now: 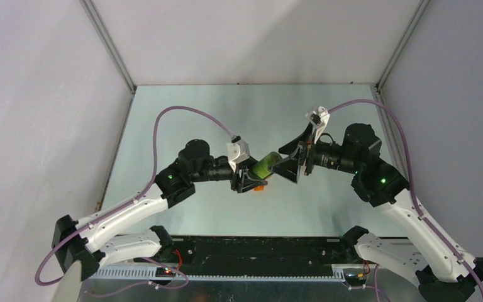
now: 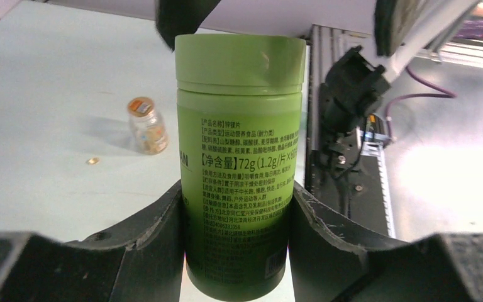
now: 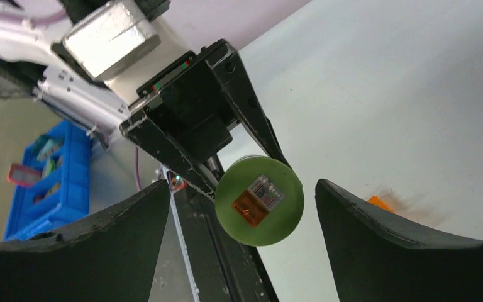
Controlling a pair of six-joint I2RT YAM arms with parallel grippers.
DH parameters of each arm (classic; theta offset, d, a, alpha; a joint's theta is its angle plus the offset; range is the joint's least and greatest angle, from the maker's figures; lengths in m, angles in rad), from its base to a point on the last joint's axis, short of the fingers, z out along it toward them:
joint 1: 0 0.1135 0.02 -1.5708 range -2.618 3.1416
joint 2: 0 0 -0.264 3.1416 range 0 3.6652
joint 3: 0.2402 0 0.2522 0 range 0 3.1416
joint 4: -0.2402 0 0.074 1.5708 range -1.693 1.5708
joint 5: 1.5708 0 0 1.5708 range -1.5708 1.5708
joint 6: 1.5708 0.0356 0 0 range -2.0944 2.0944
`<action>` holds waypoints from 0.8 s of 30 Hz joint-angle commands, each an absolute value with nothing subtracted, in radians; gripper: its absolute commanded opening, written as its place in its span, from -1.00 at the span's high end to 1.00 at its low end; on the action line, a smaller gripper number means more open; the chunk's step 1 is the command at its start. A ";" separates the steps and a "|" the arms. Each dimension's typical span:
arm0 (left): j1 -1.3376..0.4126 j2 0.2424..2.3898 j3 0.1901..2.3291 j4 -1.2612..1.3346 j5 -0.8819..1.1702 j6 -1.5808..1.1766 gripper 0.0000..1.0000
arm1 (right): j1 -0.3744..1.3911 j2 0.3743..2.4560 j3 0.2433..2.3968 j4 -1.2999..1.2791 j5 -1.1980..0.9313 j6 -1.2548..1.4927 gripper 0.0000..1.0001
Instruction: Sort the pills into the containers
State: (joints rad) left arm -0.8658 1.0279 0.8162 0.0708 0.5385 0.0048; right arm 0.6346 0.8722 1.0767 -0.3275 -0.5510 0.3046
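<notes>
Green bottle (image 1: 265, 165) is held clear of the table (image 1: 226, 113), between the two arms near the middle of the work surface. In the top view its long axis runs from lower left to upper right, with the base toward the left arm and the lid pointing at the right arm; how far it tilts up or down cannot be told. The left gripper (image 1: 250, 178) pinches it across the lower body, one finger on each side of the printed label. The right gripper (image 1: 289, 168) faces the lid end-on with its jaws spread wide, a clear gap on either side and no contact. On the table a clear vial (image 2: 146, 124) with an orange top stands upright, and a small pill (image 2: 92, 161) lies near it.
</notes>
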 commanded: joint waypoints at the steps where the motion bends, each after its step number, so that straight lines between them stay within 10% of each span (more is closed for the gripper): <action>1: -0.871 1.033 0.900 0.080 0.704 0.027 1.00 | 0.629 0.869 1.075 -0.346 -0.670 0.171 -0.70; 8: -0.870 1.026 0.919 0.072 0.780 0.032 1.00 | 0.630 0.892 1.095 -0.330 -0.654 0.173 -0.49; 15: -0.870 1.037 0.931 0.075 0.789 0.030 1.00 | 0.630 0.930 1.110 -0.333 -0.622 0.205 0.28; 24: -0.871 1.027 0.925 0.089 0.630 0.018 1.00 | 0.631 0.961 1.116 -0.311 -0.320 0.405 0.78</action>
State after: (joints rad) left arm -0.8536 1.0496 0.8661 -0.0101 0.6483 0.0074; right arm 0.6376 0.9367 1.0874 -0.3412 -0.6067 0.2882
